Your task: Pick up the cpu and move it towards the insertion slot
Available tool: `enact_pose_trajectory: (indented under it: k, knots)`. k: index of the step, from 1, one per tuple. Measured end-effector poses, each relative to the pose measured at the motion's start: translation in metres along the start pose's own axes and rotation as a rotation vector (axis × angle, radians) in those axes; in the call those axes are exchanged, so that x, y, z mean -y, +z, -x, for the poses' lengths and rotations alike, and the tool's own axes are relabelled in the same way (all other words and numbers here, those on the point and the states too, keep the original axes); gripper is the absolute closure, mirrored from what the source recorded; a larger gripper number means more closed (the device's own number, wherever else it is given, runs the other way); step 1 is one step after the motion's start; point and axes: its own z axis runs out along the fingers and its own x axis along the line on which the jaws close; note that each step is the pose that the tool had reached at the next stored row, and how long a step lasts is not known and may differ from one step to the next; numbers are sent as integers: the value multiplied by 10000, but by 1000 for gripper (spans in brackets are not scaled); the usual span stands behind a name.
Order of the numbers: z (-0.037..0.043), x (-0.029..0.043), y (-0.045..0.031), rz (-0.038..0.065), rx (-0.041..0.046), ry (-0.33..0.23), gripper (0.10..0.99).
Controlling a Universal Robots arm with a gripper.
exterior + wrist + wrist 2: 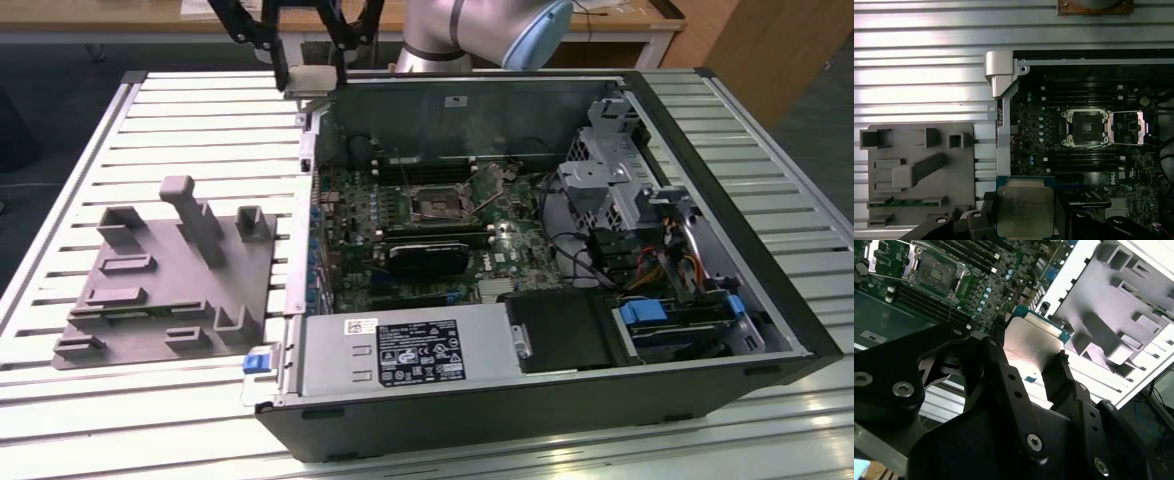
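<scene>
The black two-fingered gripper [1026, 352] is clamped on the flat square silver-topped cpu [1025, 210] (fingers on opposite edges), holding it up in the air above the slatted metal table [200, 120] by the open computer case [747, 300]. The shiny-framed square insertion slot [1086, 128] sits well apart on the motherboard, grey plastic fixture block [174, 270] beside the case.

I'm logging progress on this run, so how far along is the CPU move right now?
Done: the cpu is picked up, clamped in the gripper and off the grey fixture. In hand: the exterior view shows the gripper raised at the open case's far corner. Left: the slot sits open on the motherboard, apart from the chip.
</scene>
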Motion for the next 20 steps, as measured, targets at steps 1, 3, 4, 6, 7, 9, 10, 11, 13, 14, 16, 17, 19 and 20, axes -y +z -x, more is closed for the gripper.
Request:
enact_pose_trajectory:
  k: [1,3,4,6,7,9,10,11,13,14,16,17,19,20]
  knots:
    - [21,-1,1,0,0,-1,541]
    - [56,-3,4,0,0,0,541]
    - [72,-5,5,0,0,0,541]
    - [101,-8,7,0,0,1,541]
    - [117,-10,8,-1,-1,1,541]
    - [143,-14,10,0,-1,0,541]
    - [154,-15,11,0,-1,0,541]
    - [166,-16,12,-1,-1,0,541]
    - [181,-17,16,0,0,0,541]
    - [186,-18,19,2,0,0,541]
    - [227,-42,24,-1,-1,0,541]
    - [241,-50,27,-1,-1,0,541]
    - [280,-67,37,0,0,1,541]
    - [300,-75,43,0,-1,1,541]
